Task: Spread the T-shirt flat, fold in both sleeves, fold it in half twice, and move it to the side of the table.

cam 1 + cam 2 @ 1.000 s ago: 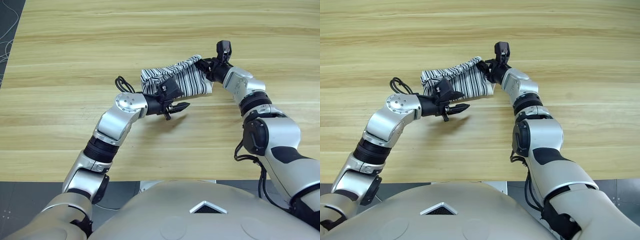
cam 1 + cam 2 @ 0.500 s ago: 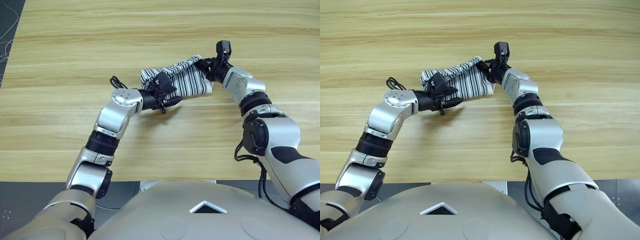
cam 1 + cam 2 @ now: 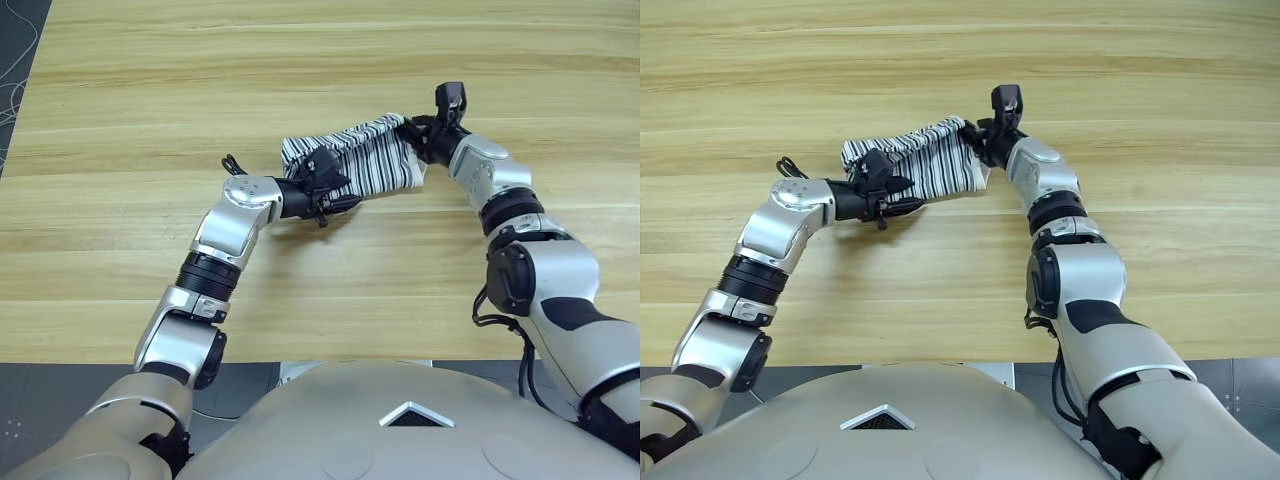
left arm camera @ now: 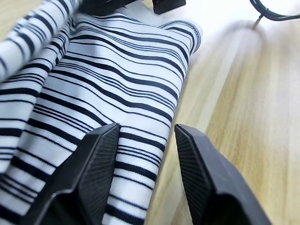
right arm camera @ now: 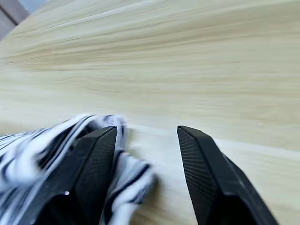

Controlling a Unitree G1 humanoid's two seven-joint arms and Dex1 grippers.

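Item: striped T-shirt (image 3: 368, 165), folded compact, lying mid-table (image 3: 150, 90). Soft, light and limp; the layers will likely slide apart. Best pinched through all layers at the folded edges. Left end effector (image 3: 340, 201) spread over the near edge; right end effector (image 3: 408, 128) spread at the far corner.

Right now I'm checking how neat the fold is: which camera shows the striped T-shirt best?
The left eye view: nearly the whole folded T-shirt lies in sight on the table. The right eye view matches it. The left wrist view gives a close striped edge, the right wrist view just a corner.
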